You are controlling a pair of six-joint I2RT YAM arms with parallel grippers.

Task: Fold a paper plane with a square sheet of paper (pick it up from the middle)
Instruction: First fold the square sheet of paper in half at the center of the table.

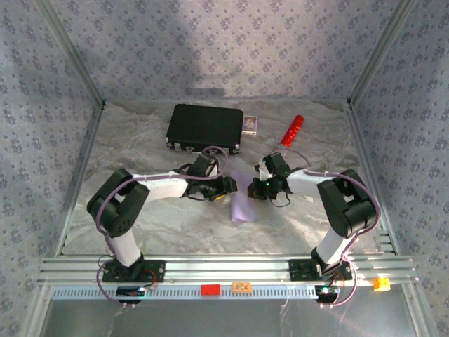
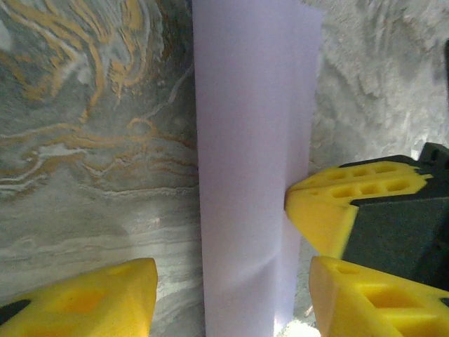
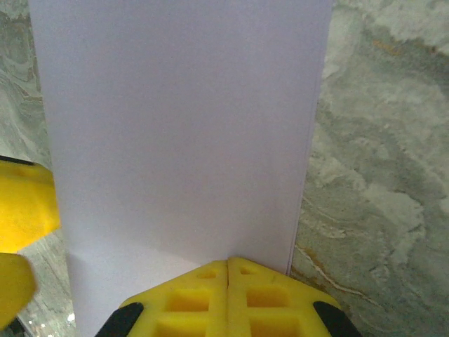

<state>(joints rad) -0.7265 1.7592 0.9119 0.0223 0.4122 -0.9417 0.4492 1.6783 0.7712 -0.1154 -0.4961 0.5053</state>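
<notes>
Grippers: left gripper (image 2: pixel 233 284) stands open, its yellow fingers either side of the folded paper with a gap at each long edge. The right gripper (image 3: pixel 228 270) is closed tight, its fingertips pressed together and resting on the paper just inside its edge, with no paper visible in the seam.
Table: both arms reach in over the marbled grey table (image 1: pixel 140 217) and meet near its middle.
Case: black case (image 1: pixel 205 128) lies flat at the far side, close behind the left gripper and the paper.
Paper: square sheet of paper (image 1: pixel 242 207), pale lilac, lies flat on the table between the two grippers. It is already doubled into a narrow strip, with a second layer peeking out along one long edge.
Cylinder: red-and-silver cylinder (image 1: pixel 292 130) lies to the right of the case, close behind the right gripper.
Box: small card box (image 1: pixel 250 124) sits just beside the case's right end.
Step in hand: judged an early fold. The sheet is doubled but shows no nose or wings, and the closed right tips seem to steady it while the left lines up.
Next move: likely calls for the left fingers to close on or press the strip without sliding the layers. Thin paper shifts and buckles easily.
Hard to make out: whether the right tips pin the sheet or merely touch it, and whether a faint line across the strip is a crease or a shadow. The strip's far end is cut off in both wrist views.
</notes>
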